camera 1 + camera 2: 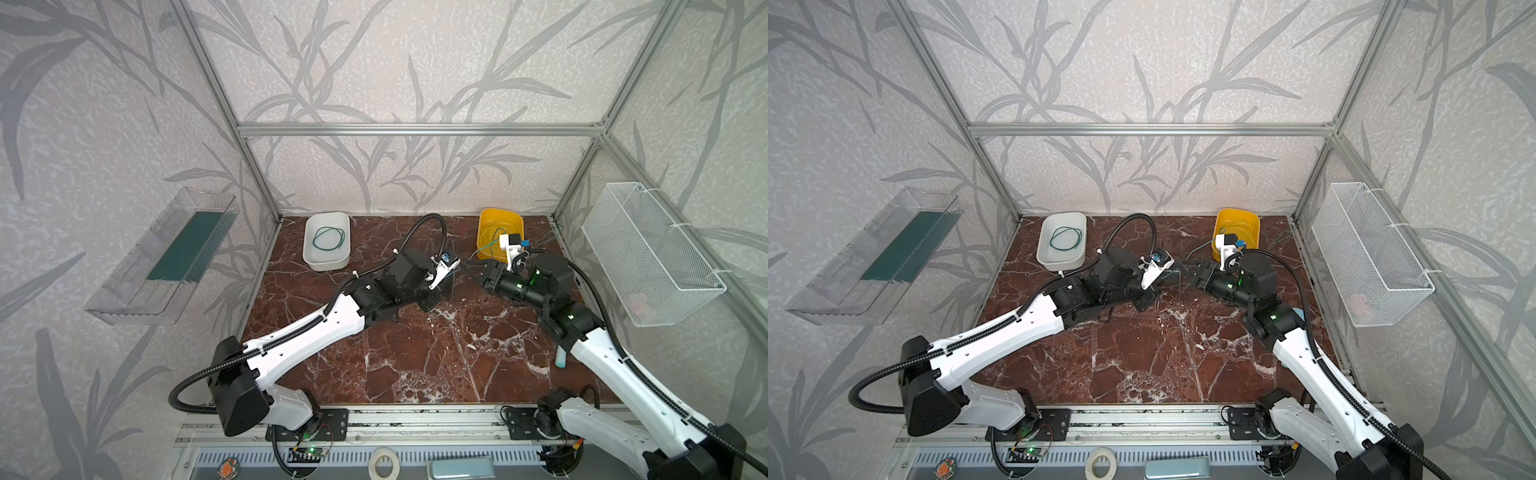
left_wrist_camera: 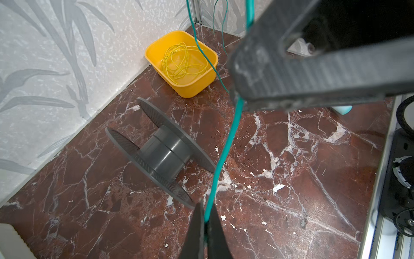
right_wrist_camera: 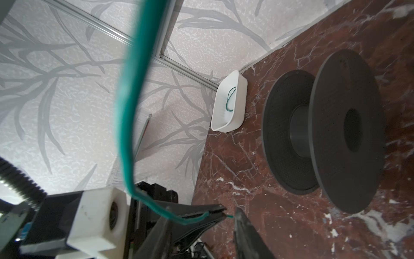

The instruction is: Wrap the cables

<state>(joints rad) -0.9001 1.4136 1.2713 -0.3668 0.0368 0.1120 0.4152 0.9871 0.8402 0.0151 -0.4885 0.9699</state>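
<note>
A thin green cable (image 2: 226,148) runs up from my left gripper (image 2: 205,220), which is shut on it near its end. The same cable (image 3: 125,112) sweeps close past the right wrist camera. My right gripper (image 3: 202,209) stands open, its two fingers on either side of the left gripper's closed tips. The cable's short end pokes out toward one right finger. In both top views the two grippers (image 1: 461,270) (image 1: 1177,268) meet tip to tip above the middle of the table. Another green cable (image 1: 328,239) lies coiled in the white bin (image 1: 345,232).
An empty dark grey spool (image 2: 163,152) (image 3: 324,134) lies on the marble table. A yellow bin (image 2: 156,48) at the back holds tangled yellow wire (image 2: 181,62). A wire basket (image 1: 648,253) hangs on the right wall and a clear shelf (image 1: 166,253) on the left.
</note>
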